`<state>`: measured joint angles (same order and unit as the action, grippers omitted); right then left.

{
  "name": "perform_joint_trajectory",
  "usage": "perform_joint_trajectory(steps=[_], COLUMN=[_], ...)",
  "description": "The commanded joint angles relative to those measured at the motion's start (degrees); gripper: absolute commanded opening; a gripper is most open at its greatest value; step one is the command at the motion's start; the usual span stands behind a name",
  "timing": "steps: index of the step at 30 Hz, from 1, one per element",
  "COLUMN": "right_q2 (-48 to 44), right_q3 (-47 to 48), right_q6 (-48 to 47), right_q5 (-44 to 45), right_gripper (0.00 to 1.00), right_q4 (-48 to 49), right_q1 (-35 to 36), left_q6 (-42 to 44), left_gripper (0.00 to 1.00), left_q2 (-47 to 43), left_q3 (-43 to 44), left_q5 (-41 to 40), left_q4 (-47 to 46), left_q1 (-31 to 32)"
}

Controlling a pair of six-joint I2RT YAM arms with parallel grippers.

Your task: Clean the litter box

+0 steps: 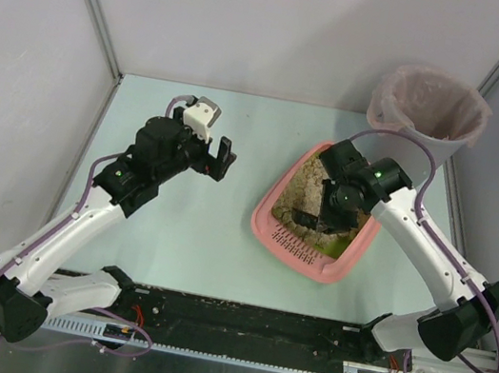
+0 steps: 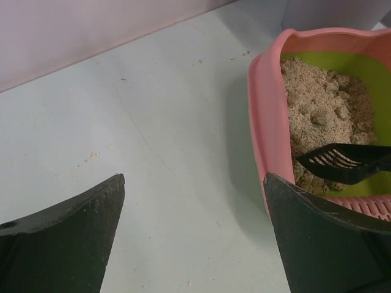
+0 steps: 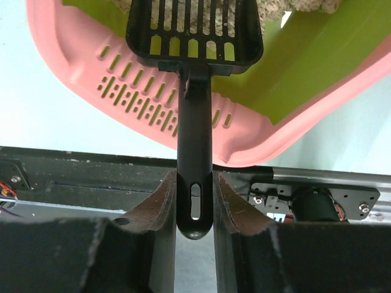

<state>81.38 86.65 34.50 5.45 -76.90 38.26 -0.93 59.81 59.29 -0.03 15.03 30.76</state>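
The pink litter box point(image 1: 264, 218) sat on the right side of the table point(image 1: 204, 227), near the bin point(image 1: 429, 102). The right gripper point(image 3: 194, 183) was over the box, its jaws squeezed tight on the black scoop point(image 3: 195, 110). The left gripper point(image 2: 192, 183) was beside the box, jaws wide apart, holding nothing.

Lab test cell: grey panel walls point(image 1: 289, 20), table point(image 1: 191, 244).

litter box point(image 1: 331, 271) on table point(image 1: 222, 230), right of centre; scoop point(image 3: 195, 110) inside it; bucket point(image 1: 405, 127) behind, far right
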Motion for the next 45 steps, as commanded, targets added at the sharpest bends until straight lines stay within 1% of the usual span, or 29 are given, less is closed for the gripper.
perform_joint_trajectory(steps=[1, 6, 10, 17, 22, 23, 28, 34, 40, 41, 42, 45], right_q2=[-0.79, -1.14, -0.35, 0.44, 0.88, 0.62, -0.79, -2.54, -2.72, -2.81, -2.72, -2.81], right_q3=[-1.75, -3.68, -4.91, -7.28, -9.92, -10.36, -15.44, -20.03, -21.52, -21.61, -21.96, -22.23], right_q6=[-3.03, -3.91, -4.18, -3.83, -2.51, -1.73, 0.83, 4.25, 7.06, 7.16, 7.33, 7.69], right_q5=[-3.34, -4.66, -3.35, -2.56, -0.10, 1.47, 6.84, 11.15, 14.49, 14.58, 14.50, 14.59], right_gripper=[0.00, 0.00, 0.00, 0.00, 0.00, 0.00, 0.00, 0.00, 0.00, 0.01, 0.06, 0.30], right_q4=[-8.44, -8.09, -6.86, 0.16, 4.21, 5.78, 11.15, 17.83, 18.11, 18.19, 18.28, 18.98], right_q1=[-1.43, -2.22, -2.93, -3.28, -3.02, -2.84, -0.38, 3.22, 6.39, 6.56, 6.65, 7.26], left_q6=[2.69, 2.69, 2.86, 2.77, 2.95, 2.86, 2.95, 2.95, 2.86, 2.95, 2.78, 2.69], left_gripper=[1.00, 1.00, 1.00, 1.00, 1.00, 1.00, 1.00, 1.00, 1.00, 1.00, 1.00, 1.00], left_q2=[-1.10, -0.49, -0.49, -0.22, -0.22, -0.13, 0.22, 0.31, 0.48, 0.48, 0.57, 0.48], left_q3=[0.04, 0.30, 0.30, 0.48, 0.48, 0.48, 0.48, 0.39, 0.39, 0.39, 0.39, 0.39], left_q5=[-2.16, -2.25, -2.87, -3.66, -4.10, -4.19, -4.10, -4.36, -4.36, -4.27, -4.10, -3.92], left_q4=[-1.58, -1.40, -1.14, -1.05, -0.97, -0.96, -0.88, -0.96, -0.88, -0.96, -0.88, -0.88], left_q1=[0.61, 0.70, 0.79, 0.70, 0.79, 0.79, 0.79, 0.79, 0.70, 0.70, 0.79, 0.79])
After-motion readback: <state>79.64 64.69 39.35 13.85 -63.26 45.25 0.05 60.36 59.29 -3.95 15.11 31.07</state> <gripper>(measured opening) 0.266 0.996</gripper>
